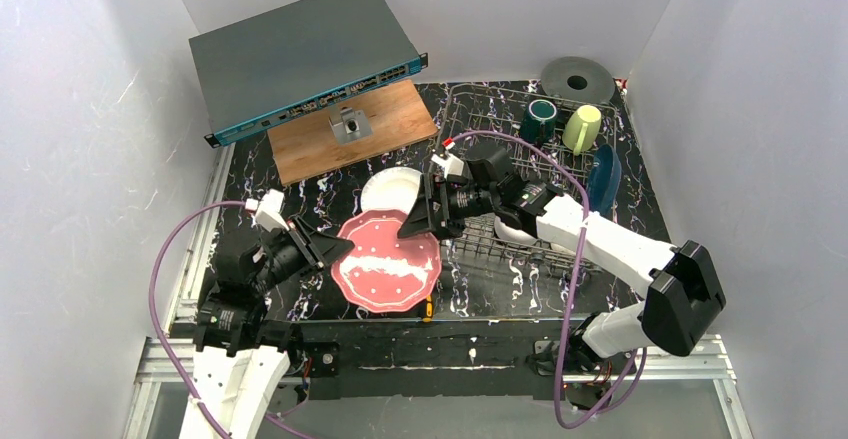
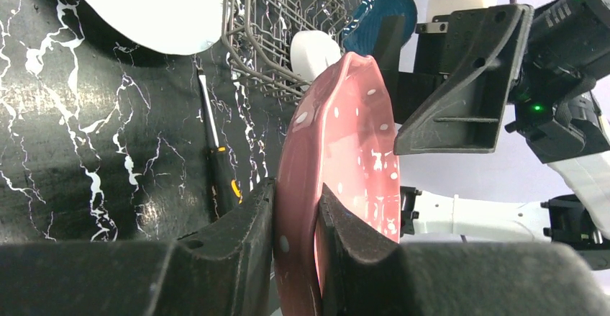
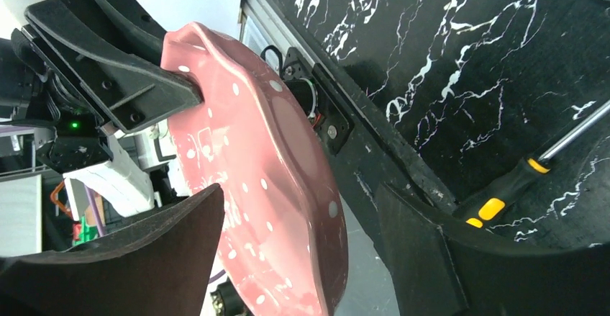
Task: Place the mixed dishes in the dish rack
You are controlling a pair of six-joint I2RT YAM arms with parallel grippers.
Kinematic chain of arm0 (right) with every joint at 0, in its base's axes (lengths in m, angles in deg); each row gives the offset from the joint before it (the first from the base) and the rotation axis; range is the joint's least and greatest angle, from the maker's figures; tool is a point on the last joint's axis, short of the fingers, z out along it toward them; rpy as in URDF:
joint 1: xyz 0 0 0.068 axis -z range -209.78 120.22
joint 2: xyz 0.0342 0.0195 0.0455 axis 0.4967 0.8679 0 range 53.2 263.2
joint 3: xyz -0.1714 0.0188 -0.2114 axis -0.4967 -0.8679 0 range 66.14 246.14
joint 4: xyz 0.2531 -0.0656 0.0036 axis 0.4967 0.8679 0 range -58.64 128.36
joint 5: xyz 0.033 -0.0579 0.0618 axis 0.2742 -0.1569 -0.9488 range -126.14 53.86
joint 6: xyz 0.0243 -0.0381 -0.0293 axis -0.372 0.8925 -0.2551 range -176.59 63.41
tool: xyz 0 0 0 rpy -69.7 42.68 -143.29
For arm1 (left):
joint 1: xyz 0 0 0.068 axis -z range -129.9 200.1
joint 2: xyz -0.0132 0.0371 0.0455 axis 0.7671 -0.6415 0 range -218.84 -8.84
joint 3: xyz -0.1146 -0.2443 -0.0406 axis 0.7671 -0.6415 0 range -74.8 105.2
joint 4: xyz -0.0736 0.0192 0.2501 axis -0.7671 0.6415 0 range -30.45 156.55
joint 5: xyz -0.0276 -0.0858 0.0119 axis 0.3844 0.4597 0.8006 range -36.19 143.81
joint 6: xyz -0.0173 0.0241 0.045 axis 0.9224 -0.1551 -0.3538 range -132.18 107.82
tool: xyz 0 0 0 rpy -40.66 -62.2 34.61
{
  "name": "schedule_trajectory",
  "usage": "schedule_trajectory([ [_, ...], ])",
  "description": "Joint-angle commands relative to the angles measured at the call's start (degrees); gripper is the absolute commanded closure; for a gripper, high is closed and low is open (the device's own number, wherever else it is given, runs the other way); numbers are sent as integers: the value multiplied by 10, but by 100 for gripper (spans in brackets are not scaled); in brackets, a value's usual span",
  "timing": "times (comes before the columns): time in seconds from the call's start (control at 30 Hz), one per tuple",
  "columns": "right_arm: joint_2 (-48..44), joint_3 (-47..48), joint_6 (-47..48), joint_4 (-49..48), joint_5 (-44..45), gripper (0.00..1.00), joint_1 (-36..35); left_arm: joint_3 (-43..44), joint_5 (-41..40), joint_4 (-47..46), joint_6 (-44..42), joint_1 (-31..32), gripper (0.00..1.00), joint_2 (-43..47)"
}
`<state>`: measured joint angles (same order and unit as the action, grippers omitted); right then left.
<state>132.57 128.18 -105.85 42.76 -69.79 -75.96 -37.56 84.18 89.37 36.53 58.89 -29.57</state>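
— Where is the pink plate (image 1: 388, 259)?

— Between the two arms, lifted and tilted over the near part of the table, just left of the dish rack (image 1: 490, 119).

— Who has it?

— The left gripper (image 2: 296, 208) pinches its rim, one pad on each face. The right gripper (image 3: 298, 208) stands spread, a finger on either side of the opposite rim. I cannot tell whether either finger touches the plate.

— And the rack?

— A teal mug (image 1: 541, 114) and a yellow-green mug (image 1: 582, 127) sit at its far end, and a blue plate (image 1: 603, 181) stands on edge along its right side. From the left wrist, a white bowl (image 2: 313, 51) shows inside the near corner.

— Anything on the table itself?

— A white plate (image 1: 392, 189) lies flat just beyond the pink one, and a screwdriver (image 1: 427, 308) lies by the near edge, below the pink plate.
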Motion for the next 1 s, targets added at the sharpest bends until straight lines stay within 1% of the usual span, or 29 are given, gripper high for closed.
schedule_trajectory([
  [0.0, 11, 7, -5, -24, -52, 18, 0, 34, 55, -68, -19, -1, 100, -14],
  [0.17, 11, -2, -5, -42, -93, 23, -2, 47, 77, -56, -64, -1, 100, -39],
  [0.4, 25, -9, -11, -71, -126, 30, -14, 48, 96, -69, -65, -1, 100, -50],
  [0.5, 33, -14, -28, -101, -145, 45, -20, 43, 95, -59, -65, -1, 100, -50],
  [0.53, 35, -16, -34, -108, -150, 52, -20, 43, 93, -55, -64, -1, 100, -50],
  [0.7, 36, -27, -49, -141, -149, 98, -20, 46, 69, -20, -70, -1, 100, -47],
  [0.73, 35, -29, -50, -145, -148, 99, -20, 48, 56, -11, -70, -1, 100, -47],
  [0.77, 34, -30, -52, -148, -148, 99, -20, 52, 45, 3, -70, -1, 93, -47],
  [0.87, 24, -35, -58, -156, -134, 99, -20, 60, 27, 34, -71, -1, 67, -50],
  [0.9, 20, -36, -60, -156, -126, 99, -20, 63, 23, 40, -71, -1, 54, -50],
  [0.93, 15, -36, -62, -156, -120, 99, -19, 67, 17, 49, -72, -1, 47, -49],
  [0.97, 13, -37, -66, -158, -115, 99, -19, 72, 12, 56, -73, -1, 42, -49],
])
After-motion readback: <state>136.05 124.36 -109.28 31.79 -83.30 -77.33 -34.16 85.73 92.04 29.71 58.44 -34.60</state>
